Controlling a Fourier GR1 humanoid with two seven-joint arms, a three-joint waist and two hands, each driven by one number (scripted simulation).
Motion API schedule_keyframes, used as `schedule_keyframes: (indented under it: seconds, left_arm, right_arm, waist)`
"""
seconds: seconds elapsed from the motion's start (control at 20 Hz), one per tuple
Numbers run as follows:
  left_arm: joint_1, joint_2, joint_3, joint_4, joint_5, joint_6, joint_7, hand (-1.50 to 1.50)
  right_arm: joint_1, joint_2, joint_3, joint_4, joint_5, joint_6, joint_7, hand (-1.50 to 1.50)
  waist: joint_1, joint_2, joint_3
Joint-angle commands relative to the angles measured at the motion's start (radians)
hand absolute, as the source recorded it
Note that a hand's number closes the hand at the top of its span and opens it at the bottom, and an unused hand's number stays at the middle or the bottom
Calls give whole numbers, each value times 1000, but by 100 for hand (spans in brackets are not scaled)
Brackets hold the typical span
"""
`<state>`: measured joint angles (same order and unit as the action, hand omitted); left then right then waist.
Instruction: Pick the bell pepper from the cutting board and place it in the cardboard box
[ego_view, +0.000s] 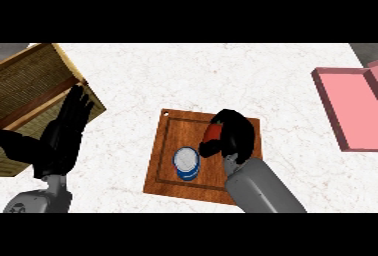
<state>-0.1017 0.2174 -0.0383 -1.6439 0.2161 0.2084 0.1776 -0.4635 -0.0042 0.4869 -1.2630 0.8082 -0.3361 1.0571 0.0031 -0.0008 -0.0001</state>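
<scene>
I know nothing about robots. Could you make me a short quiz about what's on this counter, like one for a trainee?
1. True or false: the right robot hand is curled over the red bell pepper on the cutting board.
2. Which thing lies on the board beside the pepper? A) a blue and white round container B) a fork C) a banana
3. Fill in: the cardboard box shows at the view's upper ____, by the open left robot hand.

Key: 1 true; 2 A; 3 left.
</scene>
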Motion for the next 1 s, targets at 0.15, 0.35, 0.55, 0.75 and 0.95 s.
schedule_keyframes:
  seconds: [0.15, 0.35, 0.55, 0.75, 0.95]
  left_arm:
    - [32, -6, -9, -8, 5, -30, -5, 0]
    - [-6, -11, -22, -45, -18, 6, 51, 0]
    - [14, -13, 12, 10, -11, -23, -18, 0]
    - [-36, -22, 11, 9, -31, 4, 23, 0]
    - [16, -20, -5, -72, -22, -14, 68, 0]
  right_arm:
    - [-153, -27, 49, 144, 11, 188, -144, 150]
    - [-290, -70, 46, 225, -17, 297, -313, 150]
    - [-346, -17, 79, 225, 84, 283, -307, 150]
    - [-403, -58, 74, 108, 97, 420, -299, 150]
    - [-435, 2, 41, 33, 132, 402, -226, 150]
  waist:
    - [29, 4, 0]
    - [29, 6, 1]
    - [9, 1, 0]
    - [-5, -2, 0]
    - [2, -3, 0]
